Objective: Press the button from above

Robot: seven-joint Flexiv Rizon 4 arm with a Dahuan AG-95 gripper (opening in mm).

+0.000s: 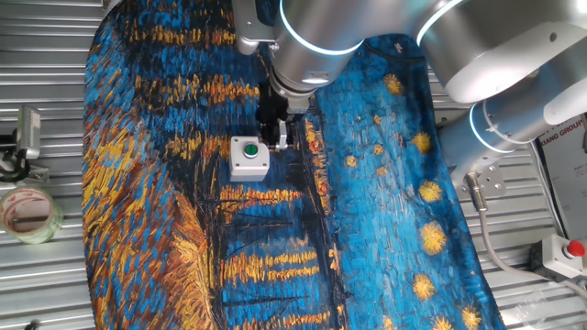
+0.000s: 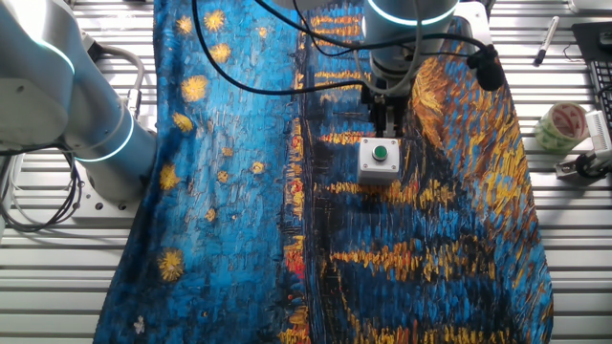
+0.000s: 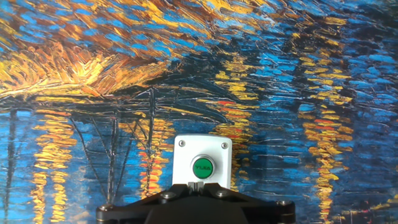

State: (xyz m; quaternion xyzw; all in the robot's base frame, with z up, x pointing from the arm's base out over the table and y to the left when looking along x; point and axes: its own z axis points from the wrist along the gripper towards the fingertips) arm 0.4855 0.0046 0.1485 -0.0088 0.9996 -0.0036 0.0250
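Where pincer point(image 1: 275, 137) hovers (grip unclear), round green button point(image 3: 203, 167), white square box point(image 3: 182, 163)

One green button point(image 1: 249, 149), one red button point(image 1: 575, 248), one tape roll point(image 1: 27, 213) point(image 2: 560, 126), one pen point(image 2: 545, 40).

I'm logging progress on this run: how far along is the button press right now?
Done: the gripper has been brought to the white box on the painted cloth. In hand: alignment. Both fixed views show the fingers beside the box, and the hand view shows the green button just ahead of the fingers, not under them. Left: centring over the button and pushing down; no contact shows yet.
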